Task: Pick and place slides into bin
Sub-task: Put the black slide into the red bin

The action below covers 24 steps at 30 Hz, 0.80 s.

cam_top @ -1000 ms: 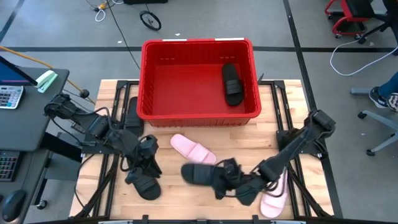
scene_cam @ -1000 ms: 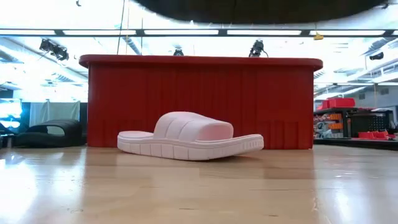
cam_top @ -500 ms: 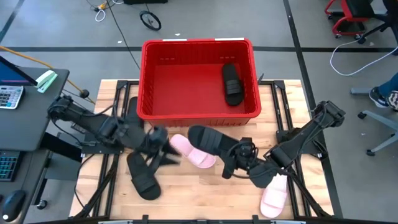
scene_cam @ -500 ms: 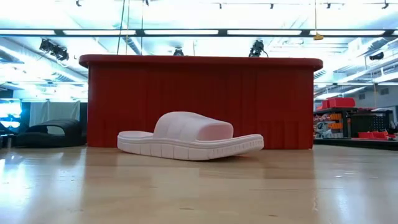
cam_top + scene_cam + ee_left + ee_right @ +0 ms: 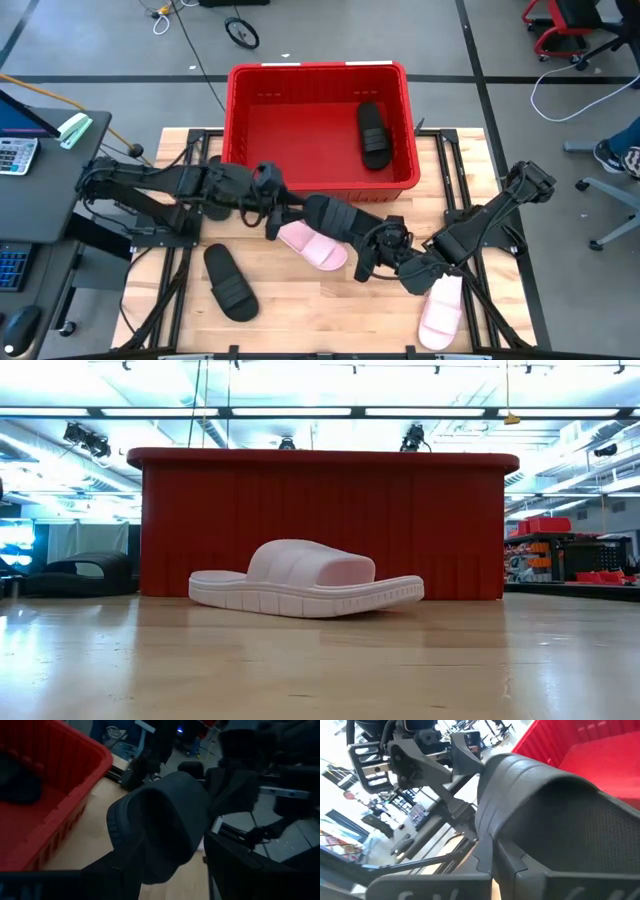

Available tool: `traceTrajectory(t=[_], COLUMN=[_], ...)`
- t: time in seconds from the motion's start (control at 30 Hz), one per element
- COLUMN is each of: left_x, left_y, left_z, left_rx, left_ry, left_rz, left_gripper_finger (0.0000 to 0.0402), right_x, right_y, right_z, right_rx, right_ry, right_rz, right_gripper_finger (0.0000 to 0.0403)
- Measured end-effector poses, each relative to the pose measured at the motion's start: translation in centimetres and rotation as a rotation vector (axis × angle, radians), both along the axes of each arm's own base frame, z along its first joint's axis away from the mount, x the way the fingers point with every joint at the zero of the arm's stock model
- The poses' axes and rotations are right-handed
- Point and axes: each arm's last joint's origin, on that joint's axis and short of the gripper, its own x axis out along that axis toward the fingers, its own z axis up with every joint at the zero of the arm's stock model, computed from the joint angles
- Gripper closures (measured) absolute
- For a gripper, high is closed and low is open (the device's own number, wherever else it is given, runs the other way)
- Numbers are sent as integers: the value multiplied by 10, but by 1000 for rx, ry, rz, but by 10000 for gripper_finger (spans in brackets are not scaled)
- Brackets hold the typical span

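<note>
Black slide (image 5: 335, 216) hangs clenched in the right gripper (image 5: 372, 243), long axis pointing toward ten o'clock, where the left gripper (image 5: 285, 214), fingers spread, meets its far end beside the red bin (image 5: 318, 184).

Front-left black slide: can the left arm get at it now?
Probably yes: the black slide lies alone, nothing over it, beside the left arm; the left gripper would have to swing back from the bin.

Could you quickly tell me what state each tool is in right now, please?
Left tool: open, at the far end of the black slide, not gripping it.
Right tool: shut on the black slide, holding it up near the bin.
</note>
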Motion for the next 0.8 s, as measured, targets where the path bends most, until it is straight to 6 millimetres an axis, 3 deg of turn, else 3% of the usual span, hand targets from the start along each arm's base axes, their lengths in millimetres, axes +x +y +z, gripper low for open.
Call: traceTrajectory(t=[0.23,0.47,0.8], left_x=[3,4,5], left_y=[9,27,51], left_z=[-2,-2,4], left_rx=[2,48,124], left_ry=[12,15,-55], left_rz=[34,86,-110], left_gripper_finger=[195,200,198], right_x=[-2,-27,-53], right_y=[-11,-28,-56], right_z=[7,22,29], right_rx=[-51,-102,-72], right_ry=[20,82,320], right_rz=[-18,-27,314], right_gripper_finger=[398,398,398])
